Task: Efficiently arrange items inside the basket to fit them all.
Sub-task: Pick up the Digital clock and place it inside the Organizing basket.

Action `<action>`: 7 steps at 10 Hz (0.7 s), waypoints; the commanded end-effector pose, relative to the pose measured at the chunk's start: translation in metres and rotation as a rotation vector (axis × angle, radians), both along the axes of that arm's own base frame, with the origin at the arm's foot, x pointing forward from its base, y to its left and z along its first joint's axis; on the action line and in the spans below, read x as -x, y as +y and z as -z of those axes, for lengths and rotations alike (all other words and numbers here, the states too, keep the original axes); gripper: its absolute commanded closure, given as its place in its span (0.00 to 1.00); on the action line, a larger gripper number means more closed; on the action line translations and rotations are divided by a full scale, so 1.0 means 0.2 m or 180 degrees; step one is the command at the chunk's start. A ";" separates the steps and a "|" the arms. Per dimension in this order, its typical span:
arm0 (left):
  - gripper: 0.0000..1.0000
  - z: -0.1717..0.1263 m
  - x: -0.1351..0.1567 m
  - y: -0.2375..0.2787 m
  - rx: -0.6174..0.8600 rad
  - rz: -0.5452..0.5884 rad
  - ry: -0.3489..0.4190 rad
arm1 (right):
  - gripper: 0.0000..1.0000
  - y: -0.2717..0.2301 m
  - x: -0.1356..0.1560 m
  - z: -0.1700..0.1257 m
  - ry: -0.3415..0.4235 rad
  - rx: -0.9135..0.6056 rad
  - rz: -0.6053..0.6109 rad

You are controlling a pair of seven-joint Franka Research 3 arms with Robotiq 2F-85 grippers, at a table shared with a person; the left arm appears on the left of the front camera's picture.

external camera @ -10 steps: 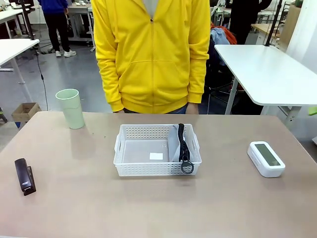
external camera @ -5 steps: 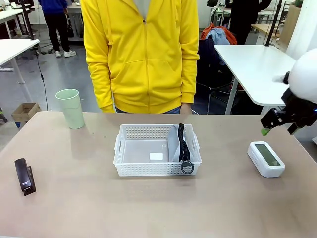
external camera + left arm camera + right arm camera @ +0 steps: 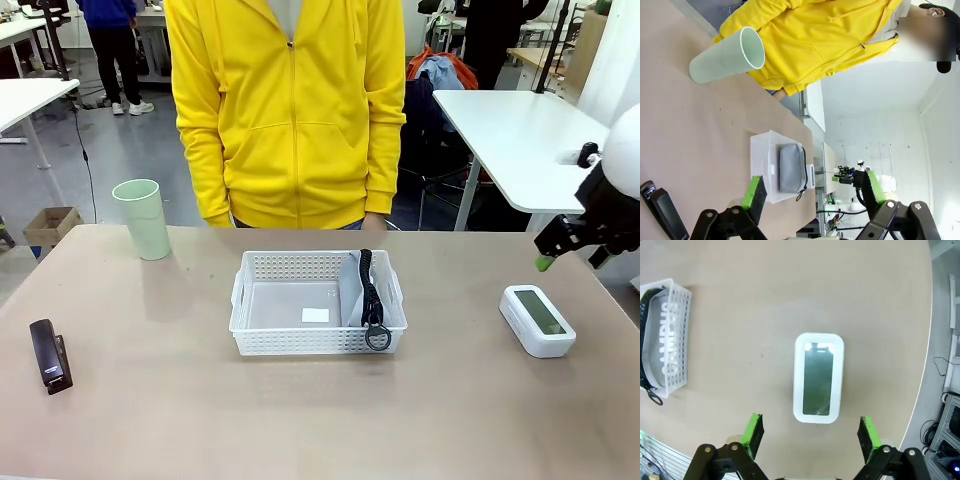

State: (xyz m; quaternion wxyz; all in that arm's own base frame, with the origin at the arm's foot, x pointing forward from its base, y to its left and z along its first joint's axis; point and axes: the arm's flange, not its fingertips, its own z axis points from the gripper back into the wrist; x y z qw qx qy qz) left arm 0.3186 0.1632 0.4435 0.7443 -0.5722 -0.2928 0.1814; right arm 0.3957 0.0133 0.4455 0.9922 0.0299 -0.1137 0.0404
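Three views, basket [image 3: 300,266] in common.

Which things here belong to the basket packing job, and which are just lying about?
Part of the job: white basket, grey pencil pouch inside it, green tumbler, black stapler, white device with screen.
Just lying about: cardboard box on the floor, white side table behind.
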 end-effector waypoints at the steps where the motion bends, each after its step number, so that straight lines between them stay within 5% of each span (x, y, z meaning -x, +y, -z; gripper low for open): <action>1: 0.00 0.00 0.01 0.00 -0.0014 0.0039 -0.0043 | 0.00 -0.02 0.00 -0.01 -0.0013 -0.0002 0.0039; 7: 0.00 0.00 0.01 0.00 -0.0014 0.0039 -0.0043 | 0.00 0.12 -0.11 0.43 0.0618 0.0016 -0.0026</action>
